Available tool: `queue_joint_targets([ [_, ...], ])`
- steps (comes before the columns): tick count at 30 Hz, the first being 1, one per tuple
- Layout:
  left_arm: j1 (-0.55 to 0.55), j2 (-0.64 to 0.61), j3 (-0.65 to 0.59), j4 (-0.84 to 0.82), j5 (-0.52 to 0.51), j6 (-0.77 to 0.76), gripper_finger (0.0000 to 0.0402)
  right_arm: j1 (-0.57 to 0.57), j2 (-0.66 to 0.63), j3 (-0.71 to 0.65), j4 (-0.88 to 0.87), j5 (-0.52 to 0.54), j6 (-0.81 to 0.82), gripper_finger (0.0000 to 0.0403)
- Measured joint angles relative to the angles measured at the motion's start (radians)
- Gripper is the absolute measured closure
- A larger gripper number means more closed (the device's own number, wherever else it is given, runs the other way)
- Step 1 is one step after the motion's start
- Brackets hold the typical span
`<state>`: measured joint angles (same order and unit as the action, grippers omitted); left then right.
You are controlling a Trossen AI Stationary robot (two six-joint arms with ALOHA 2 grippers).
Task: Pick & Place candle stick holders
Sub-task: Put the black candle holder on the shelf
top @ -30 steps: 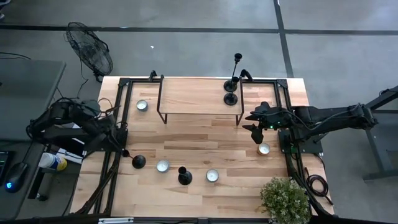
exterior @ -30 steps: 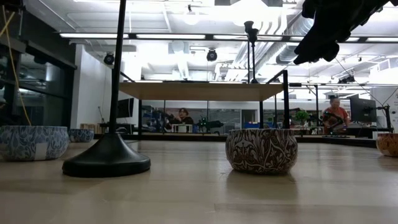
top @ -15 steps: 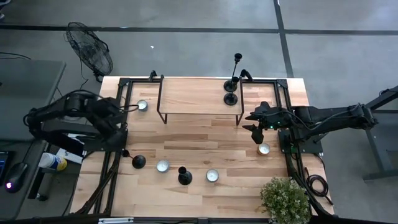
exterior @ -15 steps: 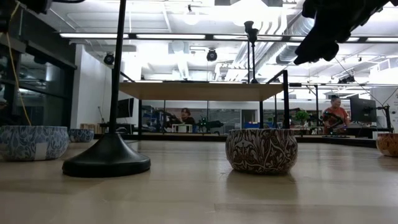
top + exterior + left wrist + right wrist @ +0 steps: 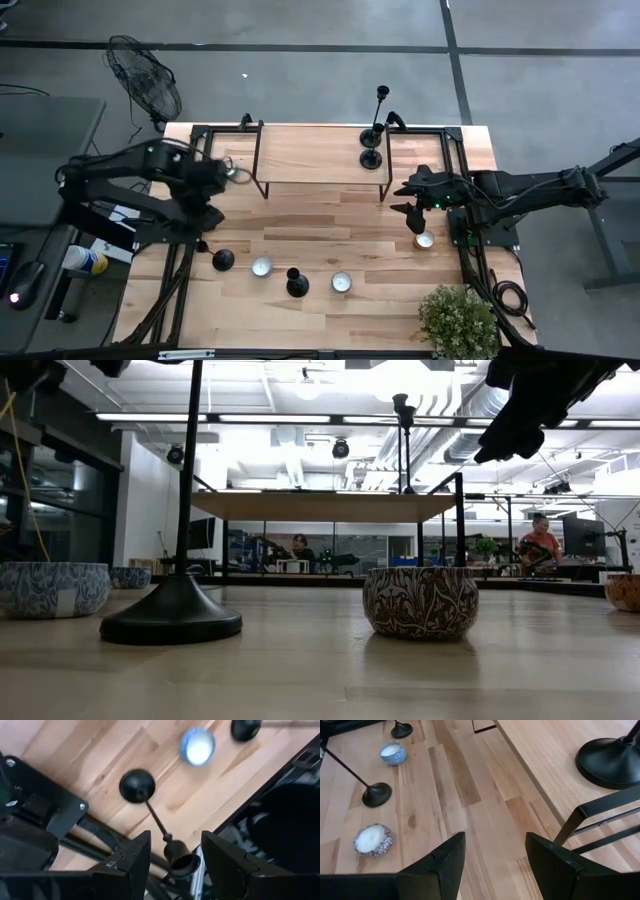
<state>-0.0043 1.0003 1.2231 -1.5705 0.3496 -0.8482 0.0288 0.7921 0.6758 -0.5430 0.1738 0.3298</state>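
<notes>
Candlesticks are spread over the table [image 5: 330, 215]: two on the raised shelf [image 5: 310, 150] at upper centre of the high view, one tall candlestick [image 5: 222, 260] at lower left and another at lower centre. The left gripper [image 5: 172, 857] is held open above the left one, whose cup is still beyond the fingertips; it should be lowered squarely onto the stem before closing. The right gripper [image 5: 408, 195] hangs open at right of centre. No writing is readable.

Four black candle stick holders [image 5: 372, 158] stand upright, apparently: two on shelf, two on table.
</notes>
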Motion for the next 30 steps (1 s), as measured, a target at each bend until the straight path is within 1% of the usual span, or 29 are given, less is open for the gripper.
queue_joint_targets([
  [3,-0.098,0.027,0.0,-0.001,-0.005,-0.056,0.0232,0.0,0.0,0.0,0.0,-0.012,-0.018,0.0203],
  [6,-0.185,0.029,0.0,0.0,-0.043,-0.116,0.0232,0.0,0.0,0.0,0.0,-0.023,-0.038,0.0203],
  [9,-0.251,0.008,0.001,-0.001,-0.058,-0.199,0.0232,0.0,0.0,0.0,0.0,-0.028,-0.05,0.0203],
  [16,-0.395,-0.003,0.002,-0.001,-0.129,-0.407,0.0232,0.0,0.0,0.0,0.001,-0.028,-0.077,0.0203],
  [19,-0.444,0.007,0.001,-0.001,-0.134,-0.461,0.0232,0.0,0.0,0.0,0.001,-0.028,-0.077,0.0203],
  [23,-0.492,0.012,0.002,-0.001,-0.201,-0.533,0.0232,0.0,0.0,0.0,0.001,-0.028,-0.077,0.0203],
  [26,-0.509,0.012,0.002,-0.001,-0.23,-0.578,0.0232,0.0,0.0,0.0,0.001,-0.028,-0.077,0.0203],
  [30,-0.509,0.018,0.001,-0.001,-0.223,-0.6,0.0232,0.0,0.0,0.0,0.001,-0.028,-0.077,0.0203],
])
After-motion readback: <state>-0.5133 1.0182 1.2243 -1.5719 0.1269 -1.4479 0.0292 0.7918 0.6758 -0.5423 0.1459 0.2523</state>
